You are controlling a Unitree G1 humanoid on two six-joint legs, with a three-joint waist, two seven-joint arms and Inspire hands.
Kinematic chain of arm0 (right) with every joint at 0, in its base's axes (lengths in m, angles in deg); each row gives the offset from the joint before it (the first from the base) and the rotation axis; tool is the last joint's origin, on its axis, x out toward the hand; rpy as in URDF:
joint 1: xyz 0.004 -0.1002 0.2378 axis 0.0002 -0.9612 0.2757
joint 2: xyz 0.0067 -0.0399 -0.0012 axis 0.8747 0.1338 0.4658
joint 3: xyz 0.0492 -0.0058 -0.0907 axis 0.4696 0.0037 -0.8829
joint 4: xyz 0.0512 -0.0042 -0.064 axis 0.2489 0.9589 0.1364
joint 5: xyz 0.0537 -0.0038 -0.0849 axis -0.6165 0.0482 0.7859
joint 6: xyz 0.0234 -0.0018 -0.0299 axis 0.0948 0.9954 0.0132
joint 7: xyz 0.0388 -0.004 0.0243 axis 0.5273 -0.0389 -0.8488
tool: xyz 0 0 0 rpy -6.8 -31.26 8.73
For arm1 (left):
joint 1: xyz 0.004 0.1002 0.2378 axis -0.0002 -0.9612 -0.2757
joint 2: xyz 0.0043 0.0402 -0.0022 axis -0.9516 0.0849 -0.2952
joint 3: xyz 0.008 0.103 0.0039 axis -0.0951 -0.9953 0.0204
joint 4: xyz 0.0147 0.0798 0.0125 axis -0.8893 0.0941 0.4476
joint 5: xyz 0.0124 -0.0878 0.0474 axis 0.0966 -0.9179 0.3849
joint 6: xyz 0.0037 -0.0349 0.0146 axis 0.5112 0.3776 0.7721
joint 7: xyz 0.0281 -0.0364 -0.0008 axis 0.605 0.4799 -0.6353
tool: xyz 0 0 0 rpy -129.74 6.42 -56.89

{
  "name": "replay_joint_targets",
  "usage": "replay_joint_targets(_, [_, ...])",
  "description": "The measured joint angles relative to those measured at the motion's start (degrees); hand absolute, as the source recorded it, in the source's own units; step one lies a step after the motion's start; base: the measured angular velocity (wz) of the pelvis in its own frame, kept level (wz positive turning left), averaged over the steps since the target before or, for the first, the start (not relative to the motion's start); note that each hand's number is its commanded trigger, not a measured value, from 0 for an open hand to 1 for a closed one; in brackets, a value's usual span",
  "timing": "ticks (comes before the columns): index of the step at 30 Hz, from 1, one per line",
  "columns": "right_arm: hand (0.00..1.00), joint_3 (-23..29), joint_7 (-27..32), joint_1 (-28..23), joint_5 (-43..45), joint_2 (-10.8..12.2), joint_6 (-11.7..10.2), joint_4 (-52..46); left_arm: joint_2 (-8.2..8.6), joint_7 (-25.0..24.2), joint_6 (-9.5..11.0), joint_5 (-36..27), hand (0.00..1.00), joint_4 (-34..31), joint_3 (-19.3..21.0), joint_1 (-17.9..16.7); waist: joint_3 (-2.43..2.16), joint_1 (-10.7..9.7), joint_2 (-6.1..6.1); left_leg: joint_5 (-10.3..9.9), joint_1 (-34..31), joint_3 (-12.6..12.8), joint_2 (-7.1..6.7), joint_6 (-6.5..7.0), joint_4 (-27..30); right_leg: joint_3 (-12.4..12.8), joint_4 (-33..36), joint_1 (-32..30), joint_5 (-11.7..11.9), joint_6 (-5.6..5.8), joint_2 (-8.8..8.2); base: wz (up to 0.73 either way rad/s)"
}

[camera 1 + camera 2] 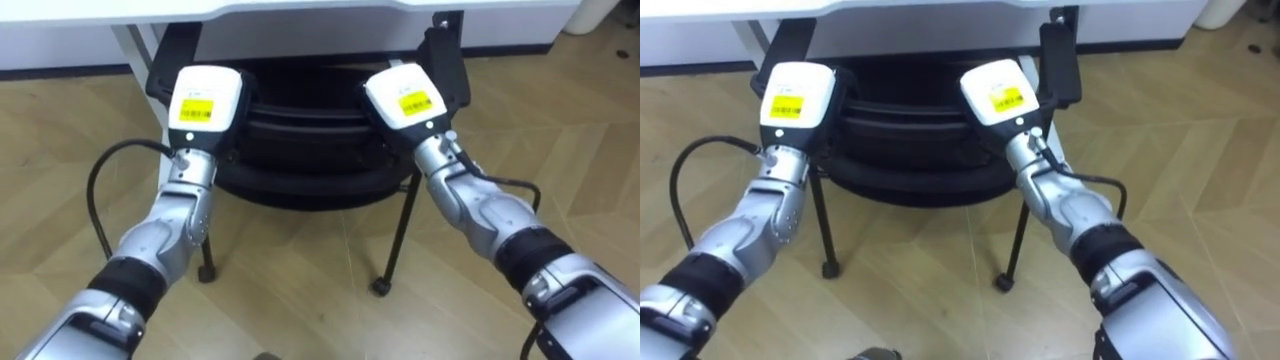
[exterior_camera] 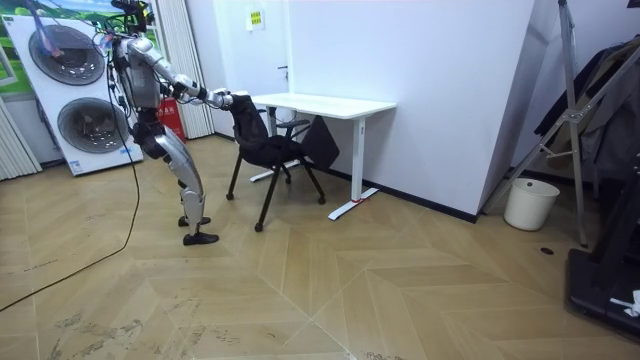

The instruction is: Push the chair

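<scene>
resting left hand & right hand on chair back at desk. we can't tell if either grips.

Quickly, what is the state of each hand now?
Left hand: at the chair back, state cannot be told.
Right hand: also there, cannot be told.

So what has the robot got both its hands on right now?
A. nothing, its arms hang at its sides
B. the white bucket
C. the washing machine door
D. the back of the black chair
D: the left hand and the right hand are both stretched forward onto the top of the back of the black chair, which stands at the white desk.
</scene>
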Motion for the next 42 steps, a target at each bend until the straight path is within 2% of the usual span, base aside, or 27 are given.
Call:
replay_joint_targets(2, [1.00,0.0,-0.2,0.1,0.0,0.0,0.0,0.1,-0.01,-0.1,0.0,-0.1,1.00,0.0,0.0,0.0,0.08,-1.2,0.06,0.1,0.2,0.5,0.26,-0.04,0.1,-0.8,0.1,0.9,-0.6,-0.29,-0.07,0.30])
replay_joint_targets(4, [1.00,0.0,-0.5,0.1,0.0,-0.1,0.0,0.0,-0.15,-0.3,0.0,-0.2,1.00,0.0,0.0,0.0,0.27,-1.2,-0.18,0.0,0.6,4.2,1.55,-0.02,0.3,-1.1,0.6,1.4,-1.8,-0.20,-0.20,0.12])
replay_joint_targets(8, [1.00,0.0,-1.0,0.1,0.1,-0.4,0.0,-0.3,-0.18,-0.5,0.0,-0.5,1.00,0.1,0.0,0.0,0.55,-2.1,0.18,0.0,0.4,6.6,2.49,0.02,2.5,-2.5,0.8,2.7,-2.5,-0.88,-0.14,0.17])
replay_joint_targets(9, [1.00,0.0,-1.4,0.1,0.1,-0.3,0.1,-0.2,-0.20,-0.5,0.0,-0.6,1.00,0.3,-0.1,0.0,0.71,-2.9,0.36,0.0,0.3,8.0,3.03,0.06,3.0,-3.0,0.8,3.4,-2.7,-1.20,-0.12,0.27])
replay_joint_targets(12, [1.00,0.1,-1.8,0.1,0.1,-0.4,0.0,-0.7,-0.47,-0.6,0.0,-1.1,1.00,0.3,-0.3,0.0,0.91,-3.6,0.71,0.0,0.4,8.4,3.28,0.10,3.0,-3.9,0.7,4.1,-3.1,-1.41,-0.14,0.16])
replay_joint_targets(13, [0.85,0.1,-1.8,0.1,0.2,-0.6,0.0,-0.9,-0.41,-0.5,0.1,-1.3,1.00,0.3,-0.3,0.0,0.89,-3.6,0.91,0.0,0.4,8.3,3.28,0.10,3.0,-4.0,0.7,4.1,-3.1,-1.56,-0.13,0.04])
replay_joint_targets(15, [0.15,0.0,-1.8,0.1,0.3,-0.8,0.0,-1.0,-0.30,-0.5,0.1,-1.5,1.00,0.3,-0.5,0.0,0.85,-3.7,1.15,0.0,0.5,8.3,3.22,0.10,2.6,-4.0,0.6,4.1,-3.1,-1.56,-0.14,0.00])
replay_joint_targets(16, [0.00,0.0,-1.8,0.1,0.3,-0.9,0.0,-1.1,-0.21,-0.5,0.0,-1.6,1.00,0.3,-0.6,0.0,0.82,-3.7,1.21,0.0,0.8,8.3,3.17,0.10,2.0,-3.9,0.5,4.1,-3.1,-1.54,-0.21,0.00])
replay_joint_targets(18, [0.00,0.1,-2.0,0.1,0.2,-1.0,0.0,-1.2,-0.09,-0.5,-0.1,-1.8,1.00,0.3,-0.7,0.0,0.71,-4.0,1.39,0.0,1.4,8.4,3.16,0.13,0.6,-3.9,-0.2,4.2,-2.7,-1.40,-0.20,0.00])
replay_joint_targets(19, [0.00,0.6,-2.6,0.1,-0.1,-1.0,0.0,-1.5,0.08,-0.5,-0.3,-1.9,0.37,0.3,-0.7,0.0,0.60,-4.3,1.60,0.2,1.5,8.5,3.12,0.25,-0.2,-3.9,-0.6,4.2,-2.4,-1.28,-0.23,0.00])
replay_joint_targets(20, [0.00,1.2,-3.0,0.1,-0.2,-1.0,-0.1,-1.6,0.28,-0.5,-0.4,-1.9,0.09,0.3,-0.7,0.0,0.55,-4.4,1.73,0.3,1.5,8.5,3.08,0.35,-0.3,-3.9,-0.7,4.2,-2.3,-1.18,-0.27,0.00])
replay_joint_targets(21, [0.00,2.2,-4.1,0.1,-0.5,-0.9,-0.1,-1.7,0.81,-0.6,-0.9,-1.9,0.00,0.3,-0.6,0.0,0.37,-4.5,2.03,0.5,1.6,8.7,3.10,0.53,-0.9,-3.8,-1.4,4.3,-1.8,-1.01,-0.18,-0.04])
replay_joint_targets(24, [0.00,4.6,-6.8,0.1,-4.0,-0.8,0.0,-1.9,1.97,-1.5,-1.3,-2.0,0.00,0.3,-0.5,-0.1,0.19,-4.6,2.36,1.6,3.4,9.5,3.09,1.09,-3.4,-3.3,-4.0,5.5,-0.2,-0.51,0.06,-0.09])
replay_joint_targets(26, [0.00,5.6,-8.8,0.0,-6.2,-0.8,0.9,-1.9,2.86,-2.2,-1.3,-3.4,0.00,0.3,-0.3,-0.1,-0.07,-4.8,2.57,2.2,4.2,9.6,2.88,1.53,-4.9,-3.3,-5.7,6.5,0.6,0.00,0.12,-0.02])
replay_joint_targets(27, [0.00,6.5,-10.3,-0.1,-6.5,-0.9,1.3,-1.9,3.61,-2.7,-1.2,-4.7,0.00,0.2,-0.3,-0.1,-0.55,-4.9,2.68,2.4,4.5,9.6,2.75,1.78,-5.5,-3.2,-6.5,6.7,1.0,0.34,0.14,-0.04])
replay_joint_targets(29, [0.00,7.3,-11.3,-0.1,-6.5,-1.0,1.3,-2.2,4.09,-2.9,-0.4,-6.3,0.00,0.0,0.2,-0.1,-0.87,-4.5,2.47,2.7,4.8,10.2,2.58,2.14,-6.3,-2.9,-6.7,6.7,1.5,0.55,-0.09,-0.07])
replay_joint_targets(31, [0.00,7.4,-11.9,-0.1,-6.3,-1.8,1.2,-3.9,4.11,-3.2,0.5,-8.6,0.00,-0.3,0.6,-0.1,-1.41,-4.6,1.71,3.1,5.4,10.4,2.52,2.37,-7.4,-2.8,-7.5,7.0,2.0,0.67,-0.08,-0.04])
replay_joint_targets(32, [0.00,7.4,-11.9,0.0,-6.4,-1.9,1.2,-4.1,4.09,-3.3,0.7,-9.2,0.00,-0.3,0.6,-0.1,-1.52,-4.6,1.53,3.3,5.6,10.4,2.54,2.44,-7.9,-2.9,-7.8,7.3,2.2,0.70,-0.03,0.00])
replay_joint_targets(34, [0.00,7.5,-12.0,0.1,-5.7,-2.4,1.2,-5.5,4.06,-5.1,1.5,-11.1,0.00,-0.7,2.3,-0.1,-2.25,-5.3,0.43,4.0,6.7,10.5,2.56,2.63,-9.3,-3.0,-9.5,8.3,2.8,0.91,0.15,0.03])
replay_joint_targets(35, [0.00,7.5,-12.3,0.1,-5.5,-2.7,1.2,-6.0,4.06,-5.4,1.5,-11.4,0.00,-0.9,2.4,-0.1,-2.26,-5.4,0.18,4.1,7.1,10.6,2.60,2.68,-9.7,-3.1,-9.9,8.7,3.0,0.96,0.25,-0.05])
replay_joint_targets(36, [0.00,7.5,-13.3,0.1,-4.9,-3.3,1.1,-7.0,3.94,-6.2,1.4,-12.8,0.00,-1.3,2.8,-0.1,-2.78,-5.4,-0.62,4.4,7.7,11.0,2.66,2.75,-10.7,-2.7,-10.4,8.9,3.3,0.99,0.36,-0.09])
replay_joint_targets(39, [0.00,6.9,-15.4,0.7,-2.7,-6.0,0.8,-10.0,2.91,-8.0,1.3,-14.5,0.00,-3.7,4.2,0.0,-2.87,-6.6,-2.14,4.6,8.3,10.9,2.66,2.79,-11.3,-2.4,-11.1,9.5,3.5,1.14,0.63,-0.03])
replay_joint_targets(41, [0.00,6.9,-17.1,1.4,-1.1,-8.0,0.3,-12.9,0.53,-9.5,1.4,-14.7,0.00,-5.4,4.5,0.1,-2.91,-6.9,-2.22,4.8,8.9,11.0,2.72,2.83,-11.8,-2.2,-11.8,10.1,3.9,1.25,0.86,-0.03])
replay_joint_targets(42, [0.00,6.9,-17.0,2.2,-1.0,-8.9,-0.2,-14.2,-1.32,-10.3,1.4,-15.7,0.00,-5.4,4.6,0.2,-2.90,-7.7,-2.22,4.9,9.6,11.0,2.75,2.87,-12.4,-2.1,-12.5,10.9,4.1,1.31,1.00,-0.08])
